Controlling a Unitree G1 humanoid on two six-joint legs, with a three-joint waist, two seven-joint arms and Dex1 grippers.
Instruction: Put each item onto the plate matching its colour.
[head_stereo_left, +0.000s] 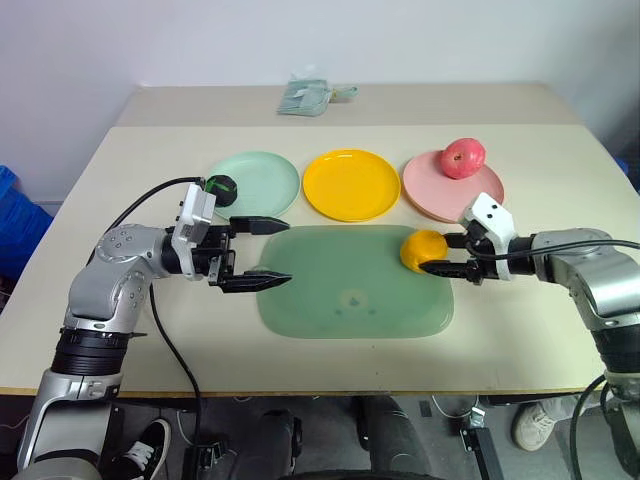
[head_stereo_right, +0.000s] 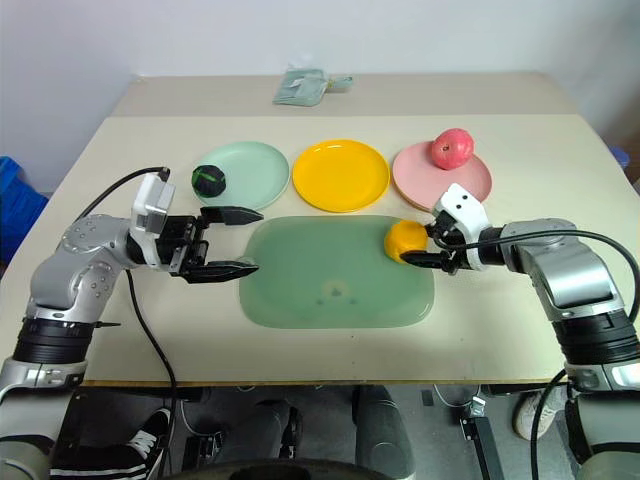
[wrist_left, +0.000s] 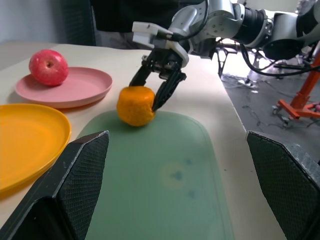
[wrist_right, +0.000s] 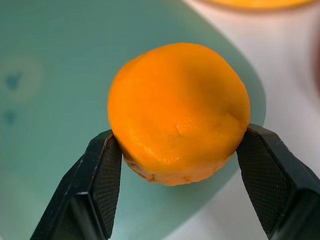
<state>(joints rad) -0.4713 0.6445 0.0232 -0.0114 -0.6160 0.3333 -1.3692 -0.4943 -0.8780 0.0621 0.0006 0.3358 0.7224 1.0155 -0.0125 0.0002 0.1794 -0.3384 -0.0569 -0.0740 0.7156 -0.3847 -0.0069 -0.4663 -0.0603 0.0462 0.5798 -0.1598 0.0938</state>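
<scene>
The right gripper (wrist_right: 177, 165) is clamped on the orange fruit (wrist_right: 179, 112), one black finger against each side. The fruit sits at the right edge of the green mat (head_stereo_left: 340, 300), near that mat's far right corner, its underside on or just above the mat surface; which of the two cannot be told.

The left gripper (head_stereo_left: 275, 252) is released: both fingers are spread wide and level above the mat's left edge, pointing toward the fruit and gripping nothing.

Three plates stand in a row along the mat's far side, toward the far edge of the desk (head_stereo_left: 120, 330):
- The mint green plate (head_stereo_left: 262, 185) stands at the left. The dark green-and-black lump (head_stereo_right: 208, 180) rests on its left rim.
- The yellow-orange plate (head_stereo_left: 351, 184) stands in the middle and carries nothing.
- The pink plate (head_stereo_left: 430, 190) stands at the right. The pink-red fruit (head_stereo_left: 463, 158) rests on its far side.

A crumpled pale green bag (head_stereo_left: 310, 95) lies near the desk's far edge, well apart from the plates.
</scene>
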